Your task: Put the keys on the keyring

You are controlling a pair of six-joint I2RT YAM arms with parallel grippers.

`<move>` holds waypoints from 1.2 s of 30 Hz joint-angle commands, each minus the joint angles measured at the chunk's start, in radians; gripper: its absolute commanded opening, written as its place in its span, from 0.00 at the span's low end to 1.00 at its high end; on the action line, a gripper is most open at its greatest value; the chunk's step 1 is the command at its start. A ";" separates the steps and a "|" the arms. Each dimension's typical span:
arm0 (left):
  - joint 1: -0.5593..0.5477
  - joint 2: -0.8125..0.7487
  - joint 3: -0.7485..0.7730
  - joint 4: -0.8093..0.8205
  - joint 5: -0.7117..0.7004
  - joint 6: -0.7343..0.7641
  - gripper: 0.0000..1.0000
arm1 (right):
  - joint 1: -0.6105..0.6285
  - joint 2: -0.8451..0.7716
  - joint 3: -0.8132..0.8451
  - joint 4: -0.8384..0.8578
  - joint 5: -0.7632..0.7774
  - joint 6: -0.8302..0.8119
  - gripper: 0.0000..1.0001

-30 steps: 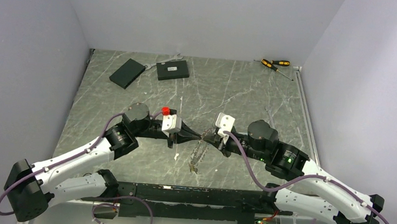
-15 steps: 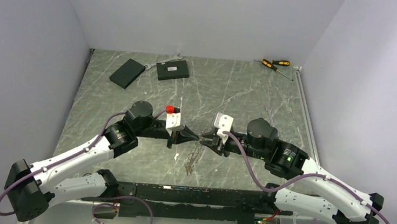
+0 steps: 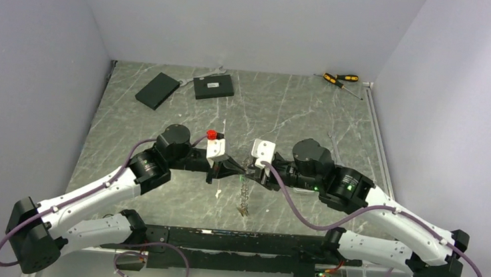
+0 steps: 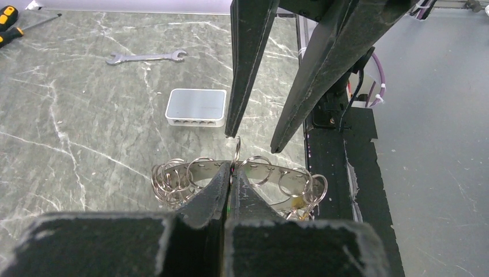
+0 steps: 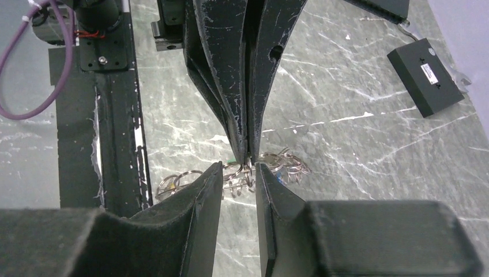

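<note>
Basically both arms meet mid-table, tips facing each other above the grey marbled table (image 3: 298,116). The left gripper (image 3: 230,171) is clamped tight, no gap between its fingers (image 4: 216,184), and it pinches the keyring (image 4: 199,168) at the top, a small split ring poking up right at the tips. The right gripper (image 3: 251,172) comes in from the right with jaws parted, one finger (image 5: 202,208) on each side of the left tips and the clump of rings. Whether its pads touch the metal, cannot tell. The keyring is off the table surface, held between the two grippers at scene centre. In the top view it trails from the tips toward the near edge as a thin strand. In the left wrist view it reads as a curved metal band crowded with small wire rings on both sides of the pinch. The keys (image 3: 243,210) are a small bunch at the near end of that strand. A yellowish bit shows by the rings in the left wrist view, but they are too small to count or to tell colours. Other stuff: two flat black boxes (image 3: 157,90) at far left, one angled and one nearly square-on with a white label, and yellow-and-black screwdrivers (image 3: 339,79) at the far right corner. A wrench (image 4: 147,56) lies flat on the table and a small white box with ports (image 4: 196,107) sits beyond the grippers in the left wrist view, all well apart from the keyring.
</note>
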 commanded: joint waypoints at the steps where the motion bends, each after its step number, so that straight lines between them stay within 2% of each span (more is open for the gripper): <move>1: 0.000 -0.025 0.056 0.028 0.007 0.017 0.00 | 0.003 0.024 0.070 -0.026 0.016 -0.051 0.31; 14: 0.001 -0.043 0.049 0.009 0.002 0.025 0.00 | 0.003 0.086 0.111 -0.071 0.019 -0.087 0.30; 24: 0.000 -0.044 0.050 0.001 0.009 0.030 0.00 | 0.003 0.114 0.120 -0.083 0.030 -0.121 0.20; 31: 0.000 -0.040 0.053 -0.004 0.011 0.033 0.00 | 0.002 0.126 0.126 -0.087 0.030 -0.135 0.18; 36: -0.001 -0.037 0.053 -0.005 0.010 0.031 0.00 | 0.002 0.133 0.125 -0.088 0.026 -0.134 0.00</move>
